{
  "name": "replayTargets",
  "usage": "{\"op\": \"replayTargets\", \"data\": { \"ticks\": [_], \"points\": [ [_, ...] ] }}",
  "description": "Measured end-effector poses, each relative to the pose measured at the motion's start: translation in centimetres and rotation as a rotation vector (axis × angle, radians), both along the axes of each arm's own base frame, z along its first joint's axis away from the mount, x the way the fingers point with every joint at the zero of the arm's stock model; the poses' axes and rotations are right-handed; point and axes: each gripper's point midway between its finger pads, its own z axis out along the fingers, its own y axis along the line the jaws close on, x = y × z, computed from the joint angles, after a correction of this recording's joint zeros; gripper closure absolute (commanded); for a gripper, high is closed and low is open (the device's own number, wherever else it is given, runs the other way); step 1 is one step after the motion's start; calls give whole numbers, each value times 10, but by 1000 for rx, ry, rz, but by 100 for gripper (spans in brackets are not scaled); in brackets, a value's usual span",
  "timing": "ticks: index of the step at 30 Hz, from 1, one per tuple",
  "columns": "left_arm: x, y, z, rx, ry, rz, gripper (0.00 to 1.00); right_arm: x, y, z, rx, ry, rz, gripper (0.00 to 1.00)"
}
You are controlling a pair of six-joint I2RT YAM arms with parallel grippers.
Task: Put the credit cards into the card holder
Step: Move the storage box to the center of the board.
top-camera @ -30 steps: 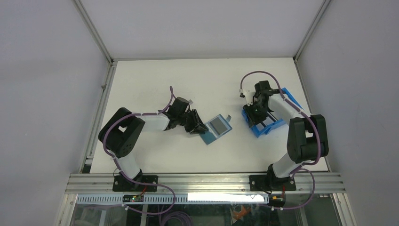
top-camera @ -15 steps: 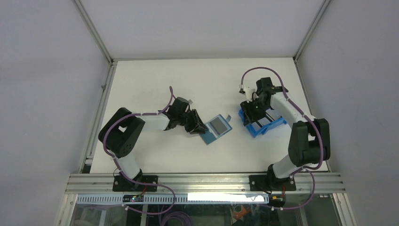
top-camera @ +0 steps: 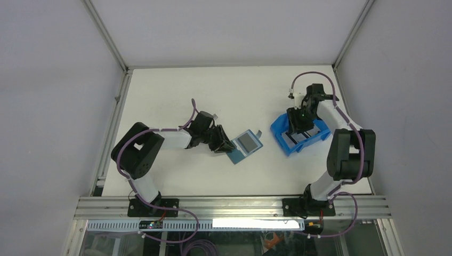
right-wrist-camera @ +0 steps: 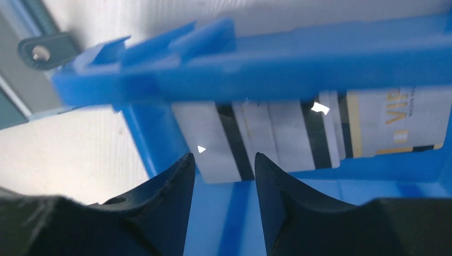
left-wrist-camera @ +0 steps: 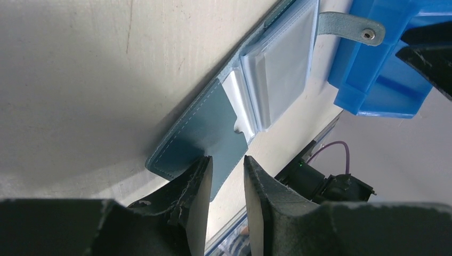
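I log credit cards [right-wrist-camera: 213,144], fanned 9-to-3, at 12 o'clock off my parted right fingers [right-wrist-camera: 178,184]; left fingers [left-wrist-camera: 196,184] sit parted at card holder [left-wrist-camera: 210,130].

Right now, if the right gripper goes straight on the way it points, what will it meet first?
Most likely the credit cards in the blue bin: the right gripper, jaws open, aims at the nearest pale, black-striped card. Depth is unclear, so the bin's floor might come first.
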Motion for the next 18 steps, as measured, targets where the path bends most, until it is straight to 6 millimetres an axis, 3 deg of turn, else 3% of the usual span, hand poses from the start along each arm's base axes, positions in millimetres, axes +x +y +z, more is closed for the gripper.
{"op": "replayTargets", "data": {
  "ticks": [8, 14, 18],
  "points": [
    [0, 1, 20, -20, -35, -2, 60, 20, -9, -18, -35, 27, -15, 31],
    [8, -7, 65, -58, -115, -17, 53, 30, -27, -16, -39, -9, -48, 25],
    [8, -30, 102, -86, -190, -48, 48, 31, -26, -20, -15, -24, -28, 25]
  ]
}}
